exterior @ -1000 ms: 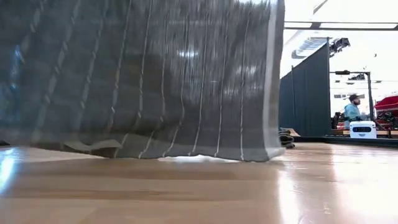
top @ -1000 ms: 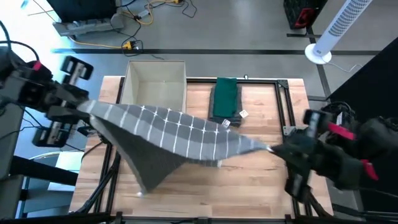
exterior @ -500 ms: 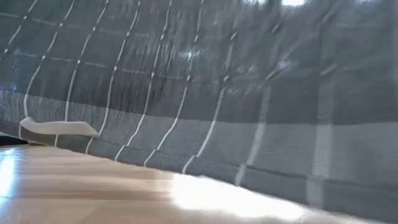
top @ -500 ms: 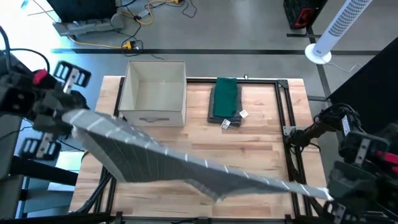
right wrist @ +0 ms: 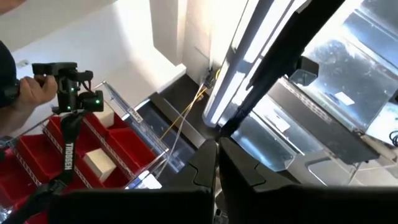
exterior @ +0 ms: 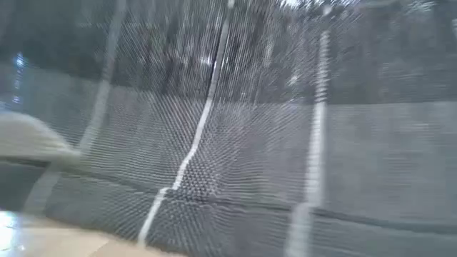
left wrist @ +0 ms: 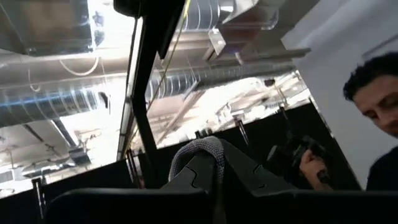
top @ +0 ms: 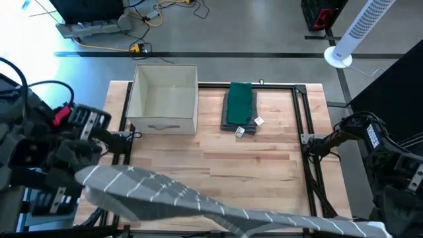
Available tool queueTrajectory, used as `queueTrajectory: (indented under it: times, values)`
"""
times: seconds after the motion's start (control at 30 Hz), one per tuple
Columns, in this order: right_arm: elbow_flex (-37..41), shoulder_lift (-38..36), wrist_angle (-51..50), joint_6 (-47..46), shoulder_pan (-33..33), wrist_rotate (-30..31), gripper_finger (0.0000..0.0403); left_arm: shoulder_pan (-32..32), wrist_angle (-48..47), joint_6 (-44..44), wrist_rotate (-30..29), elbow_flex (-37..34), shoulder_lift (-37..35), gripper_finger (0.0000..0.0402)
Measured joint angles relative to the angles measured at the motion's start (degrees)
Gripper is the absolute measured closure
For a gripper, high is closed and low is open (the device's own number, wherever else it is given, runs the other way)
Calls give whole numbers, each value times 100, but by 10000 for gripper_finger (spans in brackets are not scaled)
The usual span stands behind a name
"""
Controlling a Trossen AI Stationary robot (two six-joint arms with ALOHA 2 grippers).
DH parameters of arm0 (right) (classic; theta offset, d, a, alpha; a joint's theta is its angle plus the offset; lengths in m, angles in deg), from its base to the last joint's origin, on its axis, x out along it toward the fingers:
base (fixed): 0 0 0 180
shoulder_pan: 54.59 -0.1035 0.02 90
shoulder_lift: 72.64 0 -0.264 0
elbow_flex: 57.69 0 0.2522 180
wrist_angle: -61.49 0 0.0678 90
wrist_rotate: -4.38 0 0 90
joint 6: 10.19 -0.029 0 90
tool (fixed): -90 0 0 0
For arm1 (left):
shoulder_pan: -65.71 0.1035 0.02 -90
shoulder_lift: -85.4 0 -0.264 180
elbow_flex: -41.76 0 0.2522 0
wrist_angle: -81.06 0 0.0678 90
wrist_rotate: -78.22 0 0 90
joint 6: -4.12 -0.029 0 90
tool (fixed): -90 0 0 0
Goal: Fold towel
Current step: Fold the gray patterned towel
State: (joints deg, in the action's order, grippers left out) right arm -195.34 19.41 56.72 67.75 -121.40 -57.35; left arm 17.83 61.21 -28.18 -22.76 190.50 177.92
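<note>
The towel (top: 198, 201) is grey with thin white stripes. It stretches as a long band above the table's near edge, from my left gripper (top: 82, 175) at the near left to the near right corner (top: 380, 228). In the low view the towel (exterior: 235, 143) fills most of the picture. In its wrist view my left gripper (left wrist: 208, 171) is shut on a hump of grey cloth. My right gripper (right wrist: 216, 165) shows its two fingers shut together; in the high view only its arm (top: 396, 165) appears. My left gripper pinches a bunched fold of the towel (left wrist: 200, 149) between its two fingers, at the towel's left end. The fingers tip upward toward the ceiling. The cloth humps over the fingertips and runs off taut toward the right. My right gripper is shut at the towel's right end (top: 377, 228). The fingers (right wrist: 202, 171) hide the place of contact, and they tip upward.
An open box (top: 165, 96) stands at the far left of the table. A folded green cloth (top: 239, 104) with a tag lies at the far middle. Black frame rails (top: 307, 125) run along the sides. A person shows in each wrist view, beyond the table.
Both grippers have swung toward the table's near edge, the right one also going right and out of the high view. The towel, which hung with a lower corner on the table, has been lifted clear, carried near and drawn out into a long, taut band.
</note>
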Motion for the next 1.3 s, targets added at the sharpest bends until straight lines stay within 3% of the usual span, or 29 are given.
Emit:
queueTrajectory:
  times: [0.13, 0.23, 0.67, 0.8, 1.1, 1.3]
  values:
    - [0, 0, -2, 47, -52, 0, 403, 2, 197, 156, -10, 0, 169, 401]
    - [0, 0, -5, 46, -53, 175, 403, 2, -7, 247, -342, 0, 232, 401]
    - [-2, 72, -567, -1075, 710, 2804, 403, 83, -2911, 222, -2865, 0, -140, 395]
    - [-2, 72, -709, -1221, 962, 3400, 403, 240, -3342, 394, -2862, 0, -325, 394]
    - [-2, 70, -1248, -1795, 1055, 3423, 403, 400, -2208, 1083, -1252, 4, -333, 392]
    - [-2, 70, -2154, -2644, 909, 3282, 403, 450, -1910, 1643, -934, 4, -340, 392]
